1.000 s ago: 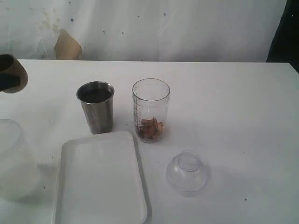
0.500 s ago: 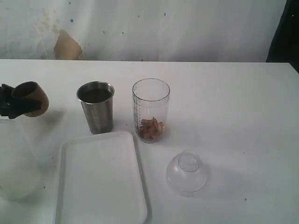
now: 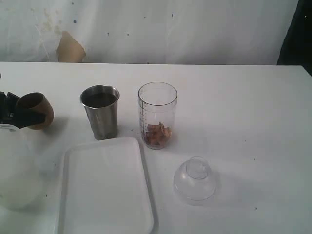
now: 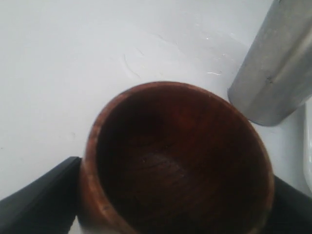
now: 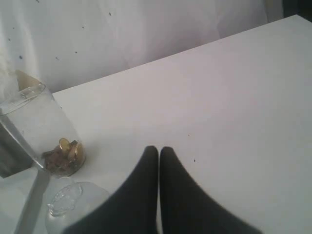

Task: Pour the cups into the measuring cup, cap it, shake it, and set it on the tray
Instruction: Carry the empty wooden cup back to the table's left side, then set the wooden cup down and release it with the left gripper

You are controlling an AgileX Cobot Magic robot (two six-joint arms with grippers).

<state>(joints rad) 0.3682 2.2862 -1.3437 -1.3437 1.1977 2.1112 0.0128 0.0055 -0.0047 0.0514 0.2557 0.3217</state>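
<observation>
Me: Downward and inward the wooden cup (image 3: 35, 109) has come in the last second, from high at the left edge to low over the bench (image 3: 243, 112), left of the steel tumbler (image 3: 100, 113). My left end effector (image 3: 19, 115) is spread wide and clasps its round belly from both sides.

Other: What is in it?

Me: From the left wrist I look straight into it and only bare reddish-brown wood shows, with faint turned rings at the bottom. It hangs tilted. Whether it touches the bench I cannot tell.

Other: And the other containers?

Me: The tumbler is tapered brushed metal and stands upright. Its inside looks dark, and I cannot tell what it holds. It stands between the wooden cup and the measuring cup (image 3: 157, 114), a clear uncapped cylinder with printed marks and brown pieces (image 3: 157, 135) heaped in its bottom. The cap (image 3: 195, 179), a clear dome with a small knob, lies on the bench in front of the cylinder, apart from it.

Other: The tray?

Me: The tray (image 3: 105, 195) is white and flat with rounded corners and a low rim, and it lies just in front of the tumbler. A frosted plastic container (image 3: 17, 168) stands to its left, in front of the wooden cup.

Other: Your right side?

Me: My right end effector (image 5: 159, 156) has its fingers pressed together over the bench, away from the cap.
</observation>
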